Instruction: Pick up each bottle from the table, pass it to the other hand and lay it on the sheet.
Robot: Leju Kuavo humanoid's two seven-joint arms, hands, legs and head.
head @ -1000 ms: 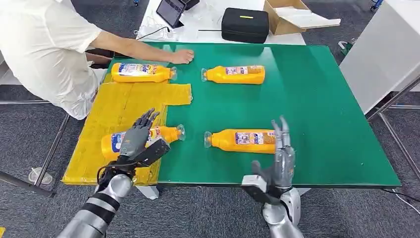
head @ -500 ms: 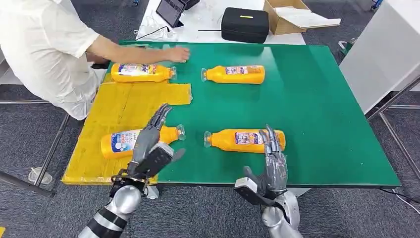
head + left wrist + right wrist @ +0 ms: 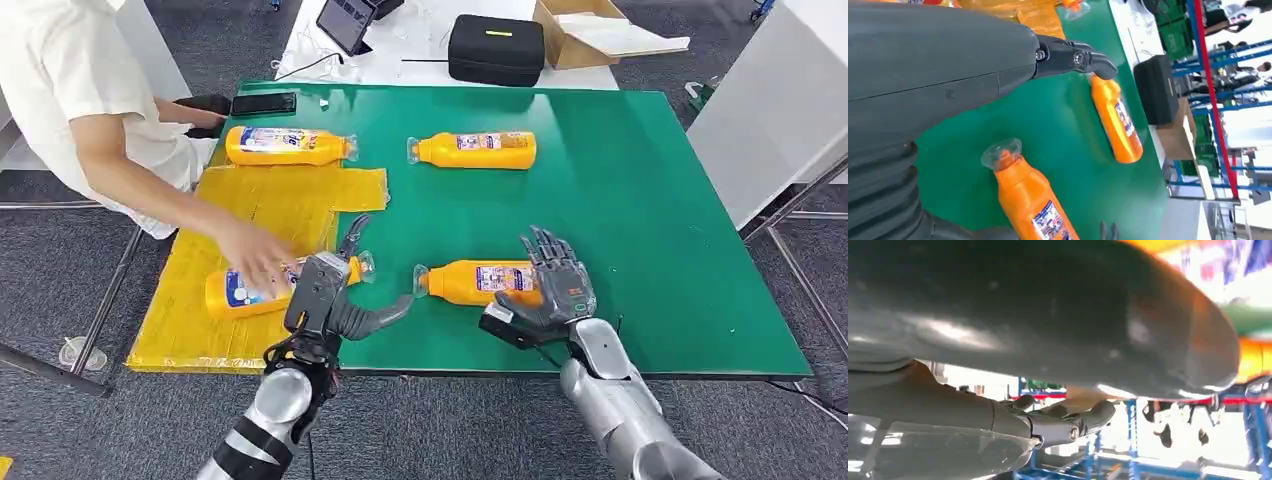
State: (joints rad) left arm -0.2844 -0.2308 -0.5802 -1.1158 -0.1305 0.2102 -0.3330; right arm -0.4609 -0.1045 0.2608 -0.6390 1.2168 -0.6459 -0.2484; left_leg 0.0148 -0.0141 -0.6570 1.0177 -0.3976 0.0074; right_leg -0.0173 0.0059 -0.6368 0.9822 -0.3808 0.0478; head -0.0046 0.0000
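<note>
So two bottles lie on the sheet at left — two remain; right hand fingers spread over the lower-centre bottle, left hand empty.

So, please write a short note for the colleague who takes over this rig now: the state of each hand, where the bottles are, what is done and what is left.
Left hand: open, holds nothing, over the sheet's right edge.
Right hand: open, fingers spread over the near-right bottle, not gripping it.
Done: two bottles lie on the yellow sheet, the far-left bottle and the near-left bottle.
A person's hand is reaching at the near-left bottle; mind it.
Left: the near-right bottle and the far-right bottle, both lying on the green table.
</note>
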